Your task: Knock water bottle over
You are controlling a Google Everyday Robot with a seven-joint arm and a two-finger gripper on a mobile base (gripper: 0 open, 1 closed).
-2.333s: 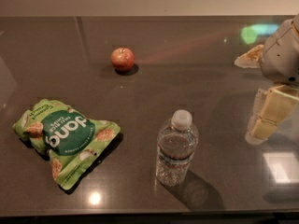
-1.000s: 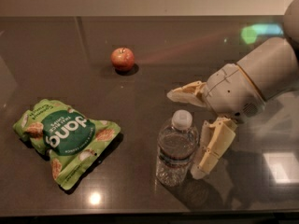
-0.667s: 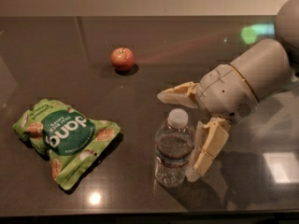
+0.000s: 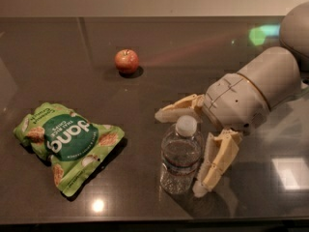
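The water bottle (image 4: 179, 157) is a small clear ribbed bottle with a white cap and stands upright near the front of the dark table (image 4: 72, 57). My gripper (image 4: 181, 151) is open and straddles the bottle. One cream finger (image 4: 177, 109) reaches behind the cap, the other finger (image 4: 216, 164) hangs down against the bottle's right side. The grey wrist is to the right of the bottle.
A red apple (image 4: 126, 61) sits at the back, left of centre. A green snack bag (image 4: 65, 142) lies flat at the front left. The table's front edge runs just below the bottle.
The gripper came in from the far right and has moved left to the bottle, its fingers now around it. The bottle still stands in the same place.
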